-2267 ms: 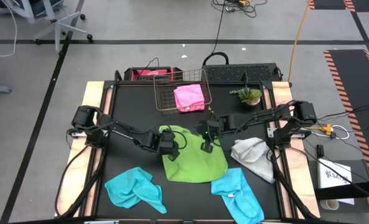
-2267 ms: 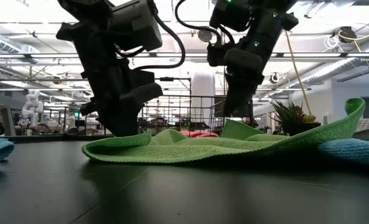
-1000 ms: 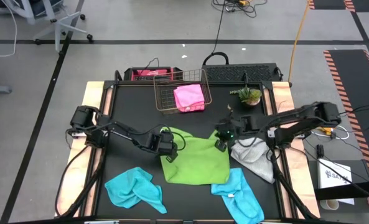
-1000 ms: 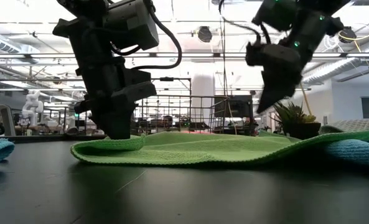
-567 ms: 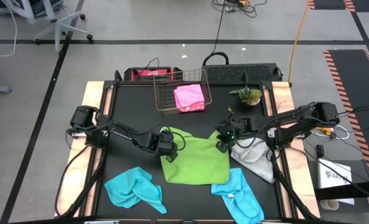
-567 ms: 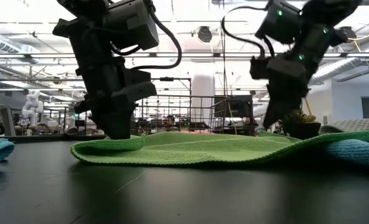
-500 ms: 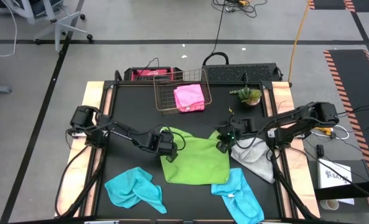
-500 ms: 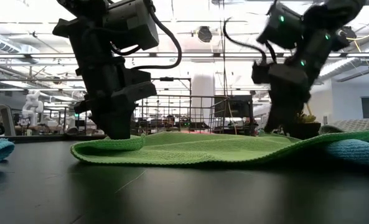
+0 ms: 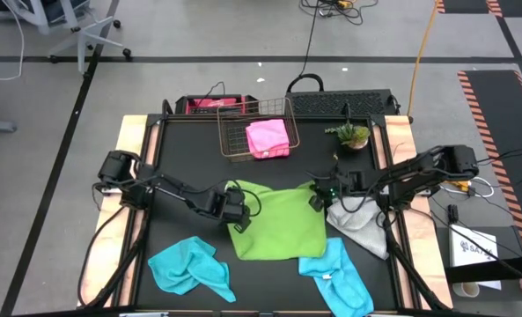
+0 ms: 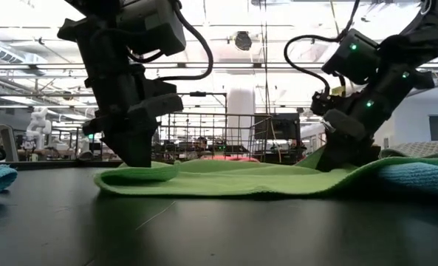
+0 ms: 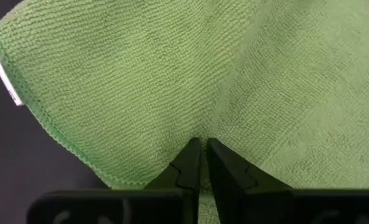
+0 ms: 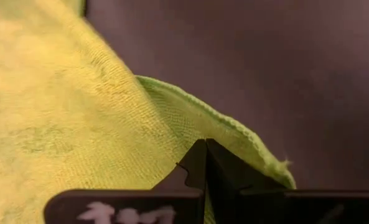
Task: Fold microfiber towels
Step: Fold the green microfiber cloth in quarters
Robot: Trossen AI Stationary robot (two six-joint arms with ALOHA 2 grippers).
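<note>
The lime green towel [image 9: 280, 222] lies spread on the black table, also seen in the low view [image 10: 241, 179]. My left gripper [image 9: 237, 214] is shut on it near its far left corner. My right gripper [image 9: 317, 201] is shut on it at its far right corner, low at the table. The pink towel [image 9: 268, 138] lies folded in the copper wire basket. The light grey towel [image 9: 359, 222] lies crumpled at the right. Two turquoise towels lie crumpled by the near edge, one at the left [image 9: 190, 266] and one at the right [image 9: 335, 275], partly under the green one. My left gripper pinches a raised fold of the green towel [image 11: 200, 132] between its two fingers, a little in from the far left corner. The fingers come from above, slanting. The towel lies on the table around the fold. My right gripper pinches the green towel's hemmed edge [image 12: 216, 127] near the far right corner between its two fingers. It comes slanting down from the right. That corner stands slightly raised [image 10: 315, 159]; the rest of the towel lies on the table.
The copper wire basket [image 9: 255, 132] stands at the far middle, and a small potted plant [image 9: 351, 135] to its right. A pink-lined bin [image 9: 209, 106] and a dark tray [image 9: 340, 103] sit beyond the far edge. Bare black tabletop shows at the left.
My right gripper has gone down to the table and to the right, carrying the green towel's far right corner. The towel now lies flatter and more spread out. Its left end has stayed about where it was, with my left gripper.
</note>
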